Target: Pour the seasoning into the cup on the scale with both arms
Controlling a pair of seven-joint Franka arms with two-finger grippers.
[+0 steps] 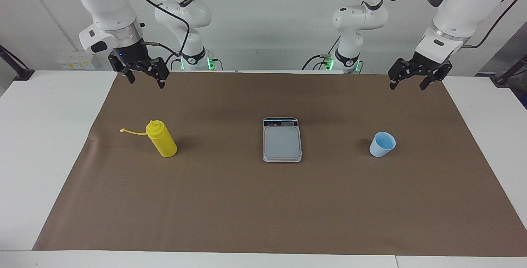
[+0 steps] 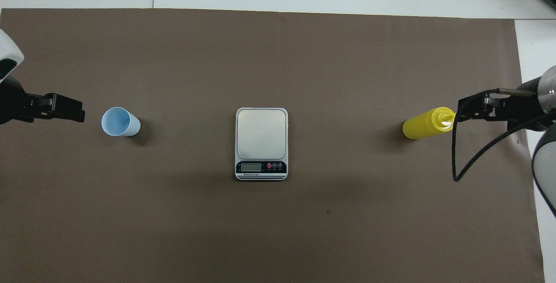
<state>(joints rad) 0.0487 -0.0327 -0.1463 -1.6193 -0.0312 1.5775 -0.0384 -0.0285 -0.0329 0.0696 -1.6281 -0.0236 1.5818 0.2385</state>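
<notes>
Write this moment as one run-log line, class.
stage: start, nothing held | cup: on mat, off scale | bottle: upright, right arm's end | left claw: open, raised | right claw: open, raised

One camera sits high at the table's 12 o'clock end from my place, facing me and tilted down, far enough to take in the whole brown mat and both my arms. The other hangs above my own 6 o'clock end, looking forward and steeply down, closer in. Both share the mat and the scale at its centre.
</notes>
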